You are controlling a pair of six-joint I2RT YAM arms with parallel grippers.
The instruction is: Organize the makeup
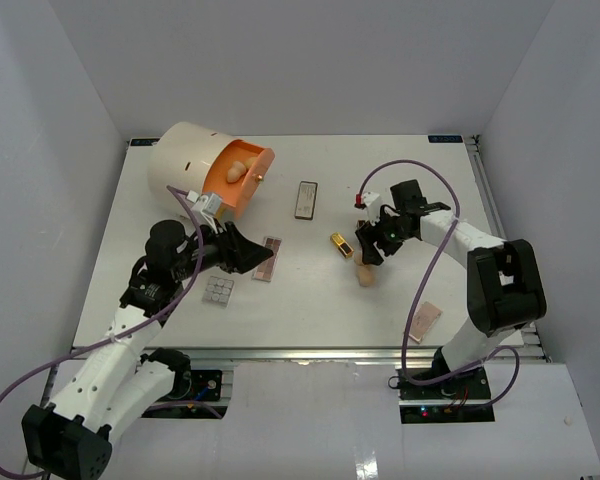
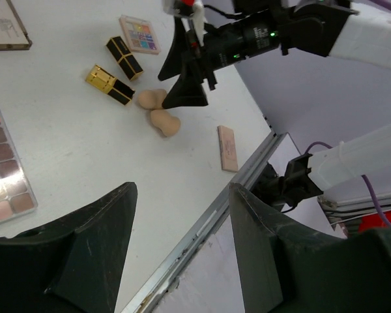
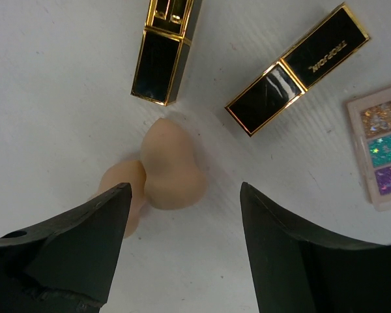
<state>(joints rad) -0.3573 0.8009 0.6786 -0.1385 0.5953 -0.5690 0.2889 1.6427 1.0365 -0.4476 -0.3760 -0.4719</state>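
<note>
While its fingers stand apart with nothing between them, the right end effector (image 3: 184, 194) hangs just above two tan sponges (image 3: 173, 166) that lie touching each other on the worktop (image 3: 52, 98). The nearer sponge has its narrow tip toward the lipstick tubes and its broad end toward the fingers. The second one (image 3: 122, 189) is partly hidden behind it and one finger, so I cannot tell which way it points.

Just beyond them two gold-and-black lipstick tubes lie flat. One (image 3: 165, 52) has its long axis running almost straight away from the wrist camera and the other (image 3: 296, 68) lies on a diagonal, so the pair spreads apart (like an open V) away from the sponges. A multicolour palette (image 3: 381, 143) sits near the second tube.

The left end effector (image 2: 182, 189) is likewise spread and empty, hovering beside a pinkish palette (image 1: 268, 258). A pale palette (image 1: 218, 289) lies near it. A grey palette (image 1: 306, 199) lies farther back, its long axis running front to back. A thin pink slab (image 1: 424, 321) rests aslant near the front edge, by the right arm's base.

At the back left is a cream cylinder (image 1: 180, 160) with an orange drawer (image 1: 242, 195) swung open, and tan sponge shapes (image 1: 237, 168) lie inside (how many I cannot tell).
</note>
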